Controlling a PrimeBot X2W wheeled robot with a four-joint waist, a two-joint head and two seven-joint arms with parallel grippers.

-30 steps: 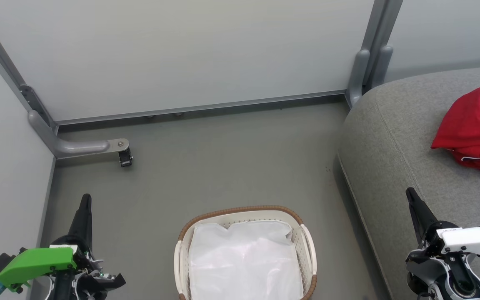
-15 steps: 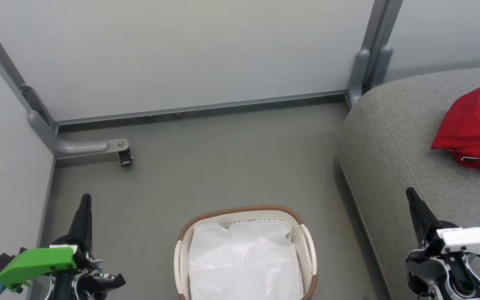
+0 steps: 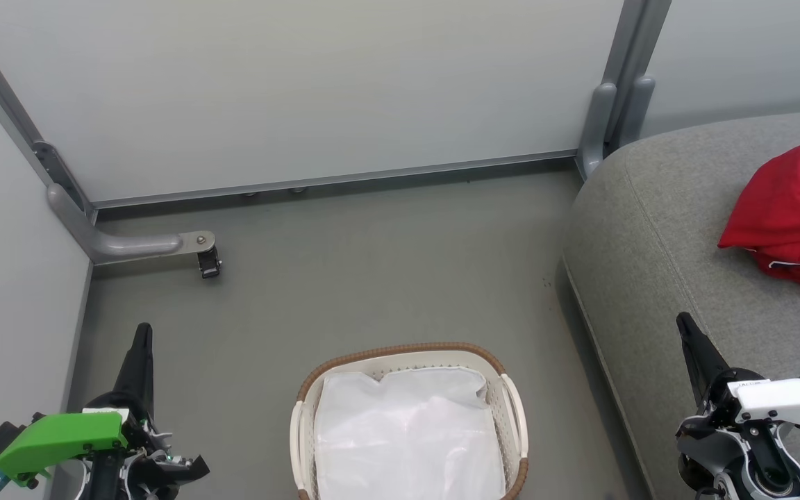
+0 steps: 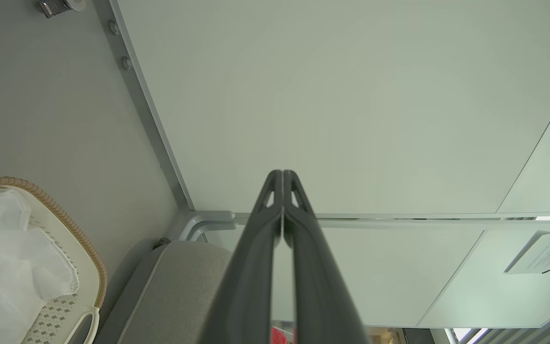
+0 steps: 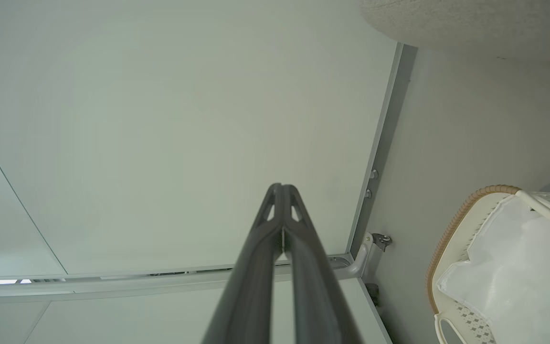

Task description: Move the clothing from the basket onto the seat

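Bottom centre of the head view, there's the basket [image 3: 400, 349], sitting on the grey floor [image 3: 372, 278], its brown rim curving toward the top of the frame. The white liner [image 3: 407, 430] lies crumpled across its inside.

Over at the right edge is the red clothing [image 3: 789, 215], bunched in a heap on top of the seat [image 3: 671, 236], with a bit of white trim at its lower right. It's well apart from the basket. The grey seat takes up the right side of the frame, its rounded corner close to the grey post [image 3: 615, 118] at the upper right.

Lower left, the left end effector [image 3: 142, 332] points up the frame, over the floor beside the pale wall panel [image 3: 11, 278]. In the left wrist view its two dark fingers [image 4: 256, 267] meet at the tips with only a thin slit lower down, so it's closed on nothing. The basket rim shows at that view's lower left, and the seat corner at bottom centre.

Lower right, the right end effector [image 3: 683, 321] is over the near edge of the seat. In the right wrist view its fingers [image 5: 256, 267] are pressed together the same way, empty. There the basket sits at the lower right.
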